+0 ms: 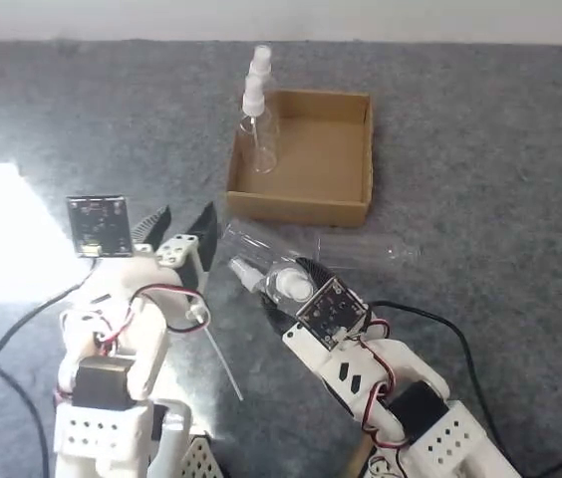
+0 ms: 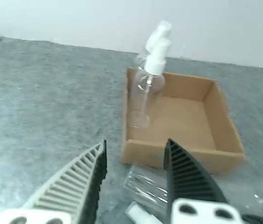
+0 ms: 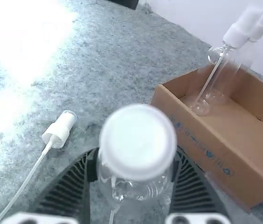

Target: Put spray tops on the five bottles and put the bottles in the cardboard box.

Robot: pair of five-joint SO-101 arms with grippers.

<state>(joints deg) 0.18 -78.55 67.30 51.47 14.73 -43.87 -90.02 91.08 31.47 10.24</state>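
Note:
The cardboard box (image 1: 346, 211) stands at the back middle of the table. Two clear bottles with white spray tops (image 1: 258, 119) stand upright in its back left corner, also seen in the left wrist view (image 2: 148, 79) and the right wrist view (image 3: 220, 70). My right gripper (image 1: 291, 289) is shut on a clear bottle with a white top (image 3: 137, 140), just in front of the box. Clear bottles (image 1: 351, 249) lie between it and the box. A loose spray top (image 1: 198, 317) with its long tube lies by the left arm. My left gripper (image 2: 134, 158) is open and holds nothing.
The box's front wall (image 2: 145, 154) is close ahead of the left gripper, with a lying clear bottle (image 2: 145, 184) before it. A black cable (image 1: 440, 324) runs at the right arm's base. Grey tabletop spreads left and right of the box.

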